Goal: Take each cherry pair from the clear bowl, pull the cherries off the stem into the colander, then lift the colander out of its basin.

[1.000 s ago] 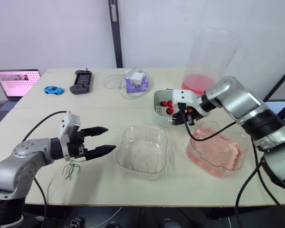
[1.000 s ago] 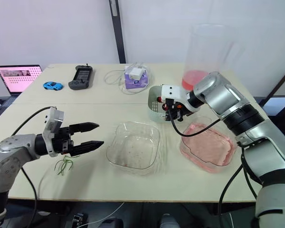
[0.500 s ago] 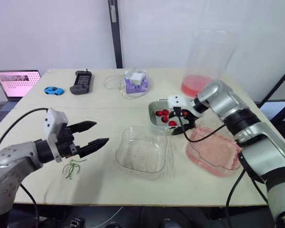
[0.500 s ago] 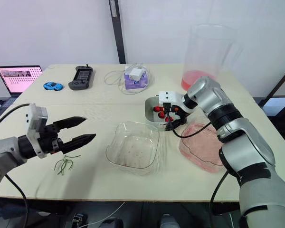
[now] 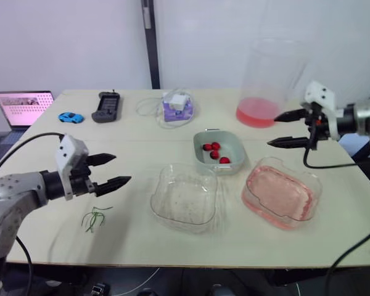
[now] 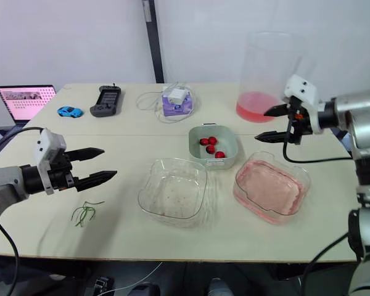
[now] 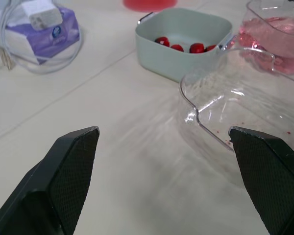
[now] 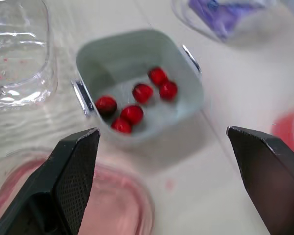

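The pale green colander point(image 5: 233, 143) stands directly on the table, just behind the empty clear bowl point(image 5: 185, 200) and beside the basin point(image 5: 250, 200), which holds pinkish water; it is not inside the basin, so the lifting step looks done. A few loose cherries point(image 5: 215, 146) lie on its bottom, without stems. I judge the colander to be light and stiff, probably thin plastic or enamel, and possibly wet, so the smooth walls may slip between narrow fingers. The best place to take it seems to be one of the small metal handles point(image 8: 83, 97) at its two short ends, or the rim just beside a handle. It should stay level, because the round cherries will roll to one side if it tilts. Some green stems point(image 5: 95, 217) lie on the table near the left side. The left gripper point(image 5: 122, 168) hovers above them with its fingers spread wide and nothing between them. The right gripper point(image 5: 272, 130) hangs in the air well apart from the colander, also spread wide and empty.
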`<move>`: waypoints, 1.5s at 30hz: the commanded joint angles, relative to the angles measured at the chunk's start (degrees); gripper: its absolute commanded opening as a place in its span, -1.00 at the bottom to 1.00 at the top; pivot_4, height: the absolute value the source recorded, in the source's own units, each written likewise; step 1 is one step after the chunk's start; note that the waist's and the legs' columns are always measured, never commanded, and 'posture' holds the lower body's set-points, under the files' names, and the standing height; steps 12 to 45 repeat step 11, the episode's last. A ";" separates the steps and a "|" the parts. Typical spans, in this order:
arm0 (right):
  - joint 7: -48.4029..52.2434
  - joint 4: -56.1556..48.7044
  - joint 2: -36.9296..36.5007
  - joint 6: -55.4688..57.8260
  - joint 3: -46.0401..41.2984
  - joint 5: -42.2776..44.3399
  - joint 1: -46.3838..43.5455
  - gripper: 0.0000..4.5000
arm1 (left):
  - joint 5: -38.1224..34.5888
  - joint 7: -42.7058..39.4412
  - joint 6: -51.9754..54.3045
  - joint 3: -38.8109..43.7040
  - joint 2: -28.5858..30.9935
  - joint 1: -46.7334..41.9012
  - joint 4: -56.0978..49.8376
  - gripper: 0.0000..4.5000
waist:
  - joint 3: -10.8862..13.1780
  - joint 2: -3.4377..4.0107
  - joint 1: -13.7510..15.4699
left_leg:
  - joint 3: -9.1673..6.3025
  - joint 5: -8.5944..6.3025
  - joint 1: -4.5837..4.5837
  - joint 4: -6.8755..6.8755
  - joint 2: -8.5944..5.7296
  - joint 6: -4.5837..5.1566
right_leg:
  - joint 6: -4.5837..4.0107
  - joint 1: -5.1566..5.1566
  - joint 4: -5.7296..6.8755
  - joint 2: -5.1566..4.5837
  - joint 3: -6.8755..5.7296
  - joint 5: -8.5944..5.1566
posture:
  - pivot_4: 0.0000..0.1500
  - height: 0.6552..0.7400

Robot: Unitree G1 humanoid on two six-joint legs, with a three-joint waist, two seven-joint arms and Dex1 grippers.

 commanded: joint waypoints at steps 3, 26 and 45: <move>-6.39 -13.71 -0.66 0.28 -18.75 5.97 18.43 0.97 | 1.30 -4.36 -3.06 -0.29 1.52 -2.66 5.54 1.00 | -0.01 0.02 0.19 | -0.02 -0.03 0.02 -0.01 0.04 0.05 | -0.01 0.01 0.01 0.07 0.00 -0.01 | 1.00 0.84; -12.49 -16.66 1.74 -1.15 -24.81 9.21 30.71 0.97 | 5.40 -7.19 -6.12 -4.14 0.87 -5.39 14.77 1.00 | -0.02 0.01 0.01 | 0.03 -0.03 0.10 0.08 0.04 0.05 | 0.00 0.09 0.05 0.07 0.06 0.00 | 1.00 0.84; -12.49 -16.66 1.74 -1.15 -24.81 9.21 30.71 0.97 | 5.40 -7.19 -6.12 -4.14 0.87 -5.39 14.77 1.00 | -0.02 0.01 0.01 | 0.03 -0.03 0.10 0.08 0.04 0.05 | 0.00 0.09 0.05 0.07 0.06 0.00 | 1.00 0.84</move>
